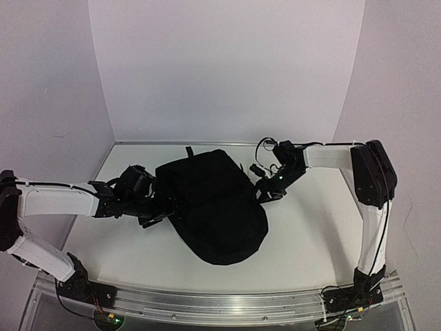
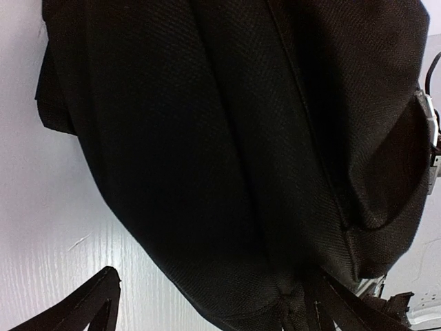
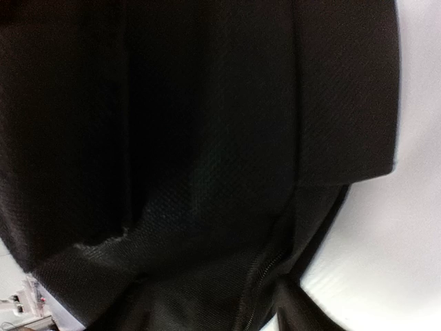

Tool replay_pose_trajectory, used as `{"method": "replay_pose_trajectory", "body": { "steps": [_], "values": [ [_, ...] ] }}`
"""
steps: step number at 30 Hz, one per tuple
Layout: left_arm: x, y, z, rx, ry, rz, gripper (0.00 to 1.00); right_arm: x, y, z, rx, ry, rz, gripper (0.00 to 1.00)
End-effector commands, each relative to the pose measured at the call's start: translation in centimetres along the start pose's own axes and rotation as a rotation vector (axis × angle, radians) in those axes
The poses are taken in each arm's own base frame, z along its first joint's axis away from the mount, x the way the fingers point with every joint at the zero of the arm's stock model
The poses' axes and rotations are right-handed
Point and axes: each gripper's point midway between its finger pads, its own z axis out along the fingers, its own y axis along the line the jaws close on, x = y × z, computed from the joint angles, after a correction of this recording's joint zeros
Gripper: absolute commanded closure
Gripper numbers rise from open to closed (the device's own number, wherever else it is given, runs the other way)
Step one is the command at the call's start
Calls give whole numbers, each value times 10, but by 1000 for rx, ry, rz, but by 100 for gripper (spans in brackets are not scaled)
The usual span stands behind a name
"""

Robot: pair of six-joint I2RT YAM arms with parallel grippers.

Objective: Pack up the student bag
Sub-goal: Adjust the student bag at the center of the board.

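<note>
**Squarely flanked: 2 arms are sitting on either side of the student bag [image 1: 213, 207]**

The student bag is lying flat in the middle of the bench [image 1: 310, 234]. Its long axis is running from the far wall [image 1: 220, 69] toward the near edge, leaning slightly rightward as it comes nearer. The left fingers [image 1: 153, 214] are sitting against its left flank, about midway along. The right fingers [image 1: 270, 192] are sitting at its right flank, nearer the far end. Both are about equally close, so neither arm is looking better placed, and for each the bag is lying inward, toward the centre.

Both wrist views are filling with black weave. The right one is showing a zip [image 3: 258, 272] line, and the left one is showing seams. Whether either pair of fingers is spread, pressed together or pinching fabric, I cannot tell, because black parts are merging with black cloth.

The bag is sitting well inside every bench edge but the far one. Bare surface is opening to the near left and near right, with less room behind it toward the wall.
</note>
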Motion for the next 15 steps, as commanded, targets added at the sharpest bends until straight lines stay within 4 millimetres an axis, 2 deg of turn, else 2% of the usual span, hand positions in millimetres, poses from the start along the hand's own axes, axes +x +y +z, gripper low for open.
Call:
{"method": "replay_pose_trajectory", "body": {
  "steps": [1,6,7,9,11,14,15],
  "values": [
    [-52,-35,16,81,-86,46,13,17,36,-9,-151,5,14,58],
    [-102,-42,29,194,-101,8,33,23,57,-22,-230,-18,38,90],
    [-106,-42,29,182,-103,20,35,23,63,-28,-236,-28,29,96],
    [-107,-43,25,163,-95,37,33,24,70,-37,-235,-47,8,100],
    [-98,-37,18,154,-85,26,27,25,70,-45,-187,-70,-12,90],
    [-84,-21,3,125,-85,0,18,19,55,-49,-74,-101,-21,53],
    [-78,-15,0,115,-80,-7,16,16,48,-48,-38,-111,-24,50]
  ]
}}
